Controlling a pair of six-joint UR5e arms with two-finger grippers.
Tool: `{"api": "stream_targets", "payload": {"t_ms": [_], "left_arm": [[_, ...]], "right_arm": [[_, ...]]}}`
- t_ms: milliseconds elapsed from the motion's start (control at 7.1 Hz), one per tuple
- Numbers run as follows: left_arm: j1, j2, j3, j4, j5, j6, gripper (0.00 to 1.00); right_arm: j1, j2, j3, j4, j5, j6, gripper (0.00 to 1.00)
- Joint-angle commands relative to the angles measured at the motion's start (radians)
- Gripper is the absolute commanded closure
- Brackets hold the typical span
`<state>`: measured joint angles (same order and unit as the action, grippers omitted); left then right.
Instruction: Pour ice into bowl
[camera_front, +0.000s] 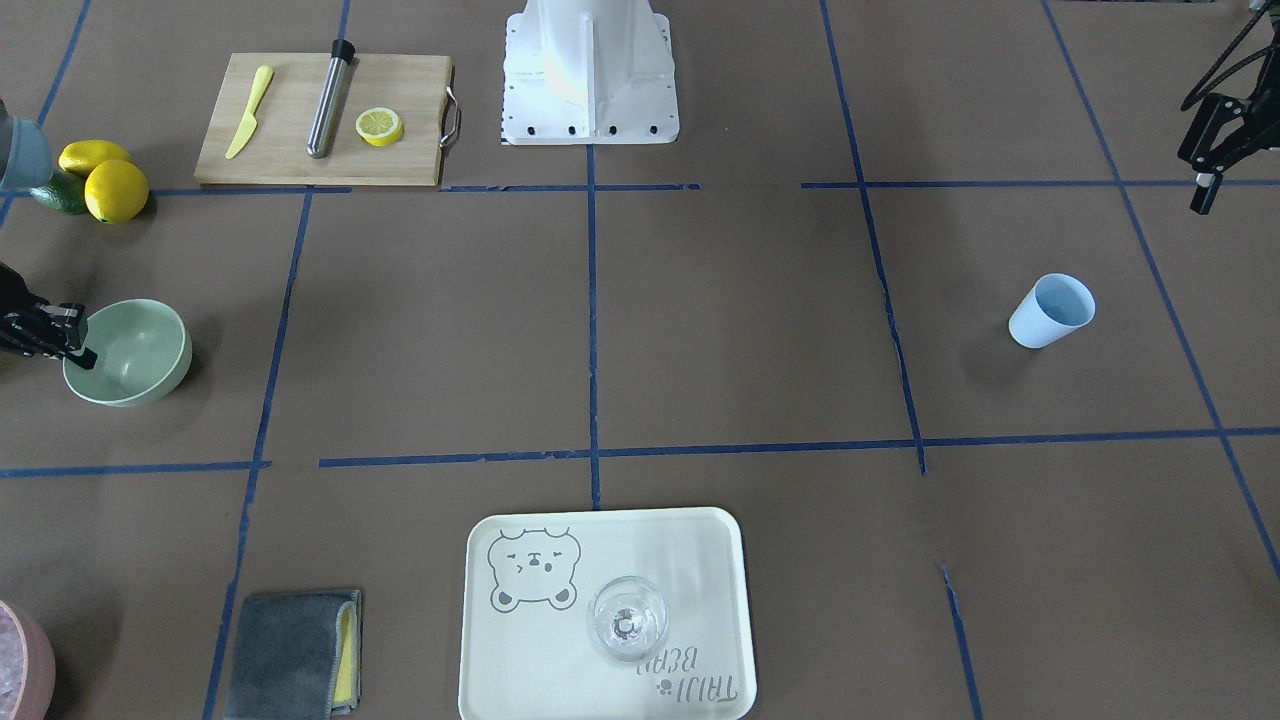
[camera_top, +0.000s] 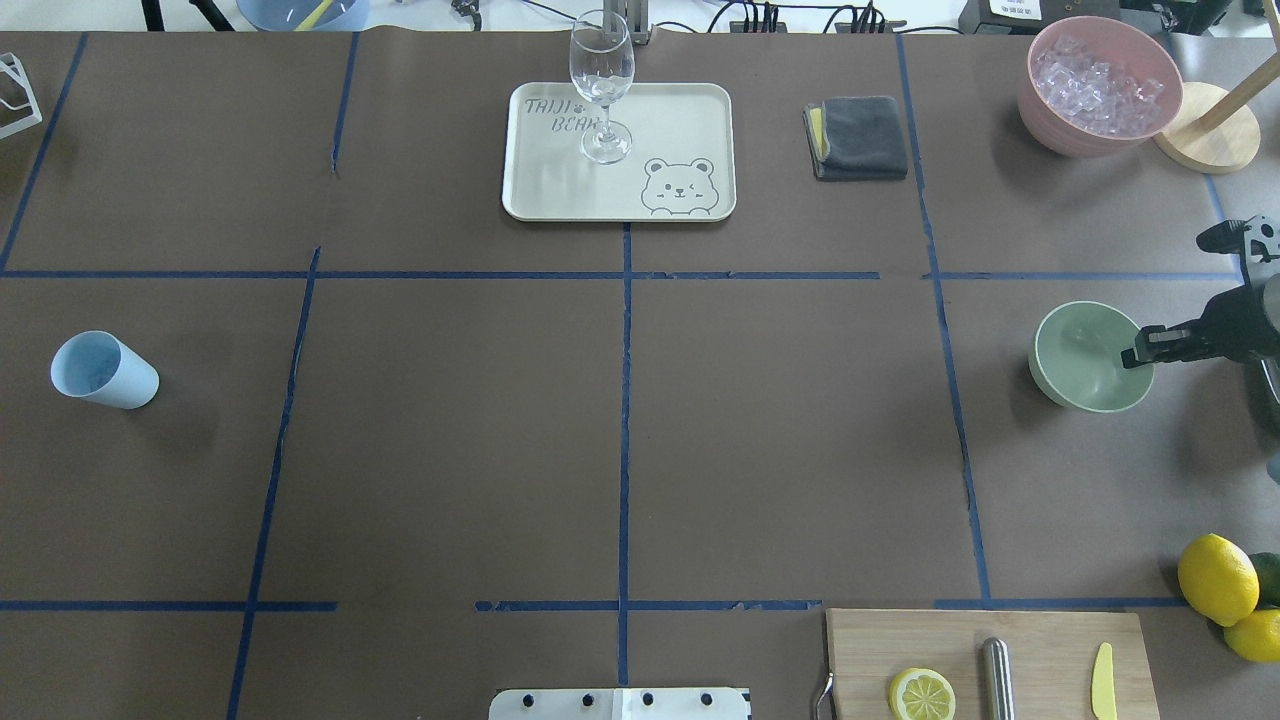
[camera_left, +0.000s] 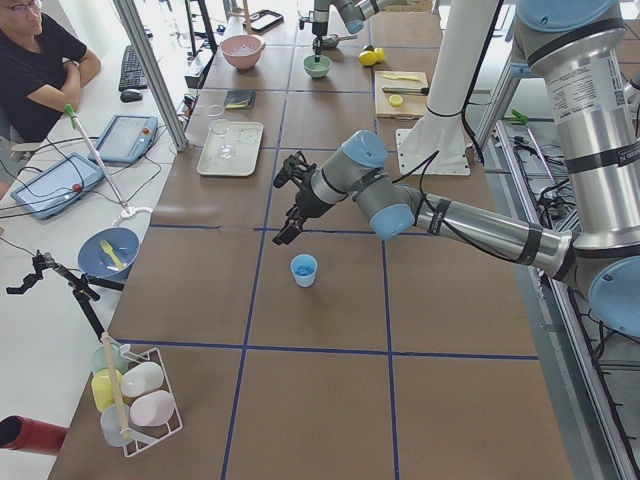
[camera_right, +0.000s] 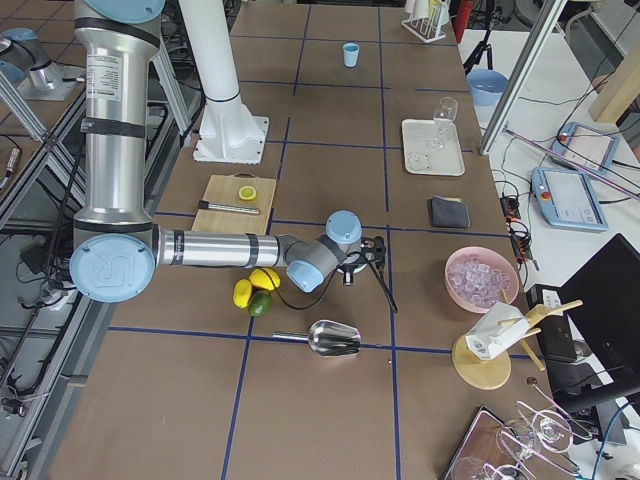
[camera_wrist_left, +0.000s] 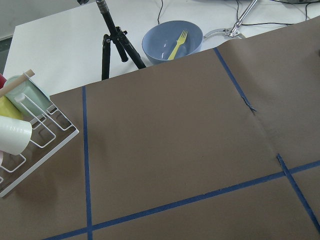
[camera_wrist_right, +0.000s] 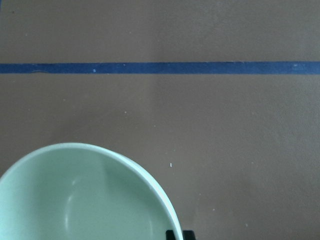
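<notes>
The pale mint-green bowl (camera_top: 1080, 365) stands upright at the table's right side and looks bare inside (camera_wrist_right: 75, 200). My right gripper (camera_top: 1140, 356) reaches in from the right edge with its fingers closed on the bowl's near rim (camera_front: 85, 352). Their two black fingertips (camera_wrist_right: 171, 234) show at the rim in the right wrist view. The ice (camera_top: 1098, 82) lies heaped in a pink container (camera_top: 1045, 120) at the far right corner. My left gripper (camera_left: 287, 207) hangs open above the table, near a light blue cup (camera_left: 304, 269), holding nothing.
A tray (camera_top: 680, 110) with a clear wine glass (camera_top: 601, 90) sits at the far middle, a grey cloth (camera_top: 860, 137) beside it. Lemons (camera_top: 1217, 578) and a cutting board (camera_top: 1040, 660) lie near right. A metal scoop (camera_right: 335, 338) rests beyond the lemons.
</notes>
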<state>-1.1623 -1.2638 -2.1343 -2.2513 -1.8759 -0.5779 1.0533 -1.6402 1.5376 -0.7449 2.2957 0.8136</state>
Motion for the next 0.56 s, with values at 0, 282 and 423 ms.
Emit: {"api": "stream_targets", "payload": {"t_ms": [0, 282, 423], "left_arm": [[0.114, 0.021, -0.003, -0.036, 0.094, -0.150, 0.00], [0.209, 0.128, -0.003, -0.150, 0.171, -0.247, 0.00], [0.251, 0.199, -0.003, -0.254, 0.205, -0.301, 0.00]], "right_arm": [[0.046, 0.034, 0.053, -0.071, 0.094, 0.021, 1.00], [0.047, 0.126, 0.172, -0.288, 0.097, 0.077, 1.00], [0.012, 0.163, 0.211, -0.316, 0.096, 0.160, 1.00]]}}
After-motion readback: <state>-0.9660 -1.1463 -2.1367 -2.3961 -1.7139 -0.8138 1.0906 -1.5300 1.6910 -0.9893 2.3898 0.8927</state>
